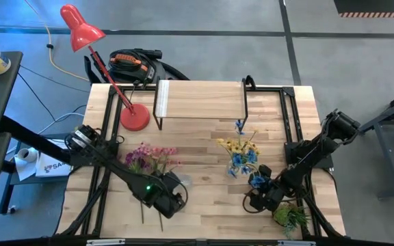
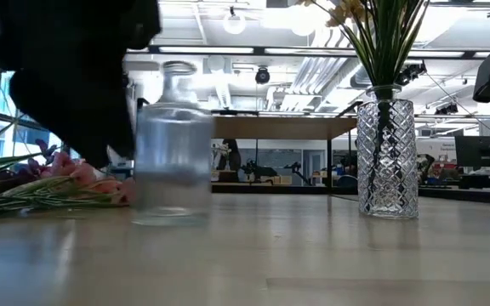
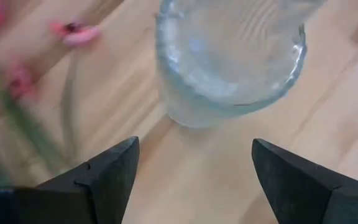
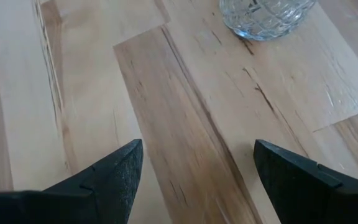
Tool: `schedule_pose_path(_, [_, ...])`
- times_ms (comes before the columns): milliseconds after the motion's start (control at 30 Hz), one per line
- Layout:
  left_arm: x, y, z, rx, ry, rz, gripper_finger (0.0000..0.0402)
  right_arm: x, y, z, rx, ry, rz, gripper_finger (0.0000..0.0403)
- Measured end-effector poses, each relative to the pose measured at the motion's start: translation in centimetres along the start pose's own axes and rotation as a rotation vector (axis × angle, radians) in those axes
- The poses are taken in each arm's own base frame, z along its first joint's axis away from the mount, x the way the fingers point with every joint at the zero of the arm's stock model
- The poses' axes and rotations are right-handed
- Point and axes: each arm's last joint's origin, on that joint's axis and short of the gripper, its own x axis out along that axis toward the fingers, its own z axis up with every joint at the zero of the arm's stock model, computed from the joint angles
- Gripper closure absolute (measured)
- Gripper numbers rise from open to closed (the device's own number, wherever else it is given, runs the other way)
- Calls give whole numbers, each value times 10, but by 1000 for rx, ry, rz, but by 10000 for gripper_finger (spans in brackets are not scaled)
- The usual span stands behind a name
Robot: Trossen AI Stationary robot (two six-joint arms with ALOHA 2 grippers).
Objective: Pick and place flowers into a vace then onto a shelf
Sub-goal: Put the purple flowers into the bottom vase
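A clear glass vase [image 2: 173, 144] stands upright on the table, just in front of my left gripper [image 3: 194, 146], which is open; its fingers stand short of the vase [image 3: 229, 62] without touching it. Pink and purple flowers [image 1: 149, 158] lie flat on the table beside it. Yellow and blue flowers [image 1: 241, 156] stand in a cut-glass vase [image 2: 387, 161]. My right gripper [image 4: 197, 146] is open over bare wood near that vase's base [image 4: 263, 15]. The shelf [image 1: 200, 101] stands at the table's far edge.
A red desk lamp [image 1: 134, 117] stands on the table left of the shelf. A small green potted plant [image 1: 291, 217] sits at the near right corner beside my right arm. Bare wood lies between the two vases.
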Motion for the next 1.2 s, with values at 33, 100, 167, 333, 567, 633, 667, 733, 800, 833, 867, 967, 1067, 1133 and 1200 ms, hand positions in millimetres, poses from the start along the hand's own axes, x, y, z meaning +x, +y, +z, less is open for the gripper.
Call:
schedule_pose_path(33, [0,0,0,-1,19,-1,57,0,0,0,1,1,0,104])
schedule_pose_path(100, [0,5,-1,15,46,31,57,1,-1,1,1,0,-5,104])
schedule_pose_path(167, [-2,4,-5,15,73,32,57,1,0,1,1,1,-3,104])
schedule_pose_path(333, [-15,10,-19,-36,155,78,57,2,0,0,-1,1,-4,104])
schedule_pose_path(567, [-66,23,-52,-468,165,136,57,2,-1,0,-6,-9,-12,104])
schedule_pose_path(633, [-78,30,-67,-620,144,195,57,2,-1,1,-9,-15,-16,104])
schedule_pose_path(667, [-81,31,-74,-645,172,219,57,2,-1,1,-10,-19,-19,104])
schedule_pose_path(733, [-85,33,-81,-639,264,271,57,2,-1,1,-10,-26,-23,104])
schedule_pose_path(800, [-85,36,-81,-627,261,304,57,2,-2,1,-12,-35,-28,104])
schedule_pose_path(833, [-84,37,-81,-621,254,324,57,2,-2,1,-18,-39,-30,104])
schedule_pose_path(867, [-84,41,-80,-610,240,369,57,2,-2,1,-23,-42,-31,104])
schedule_pose_path(967, [-85,53,-74,-583,189,482,57,2,-2,1,-27,-40,-31,104])
schedule_pose_path(1067, [-80,57,-68,-574,129,463,57,2,-2,1,-27,-26,-25,104])
schedule_pose_path(1133, [-73,57,-67,-585,139,431,57,2,-2,1,-27,-25,-24,104])
schedule_pose_path(1200, [-61,57,-74,-599,163,388,57,2,-2,1,-25,-26,-24,104])
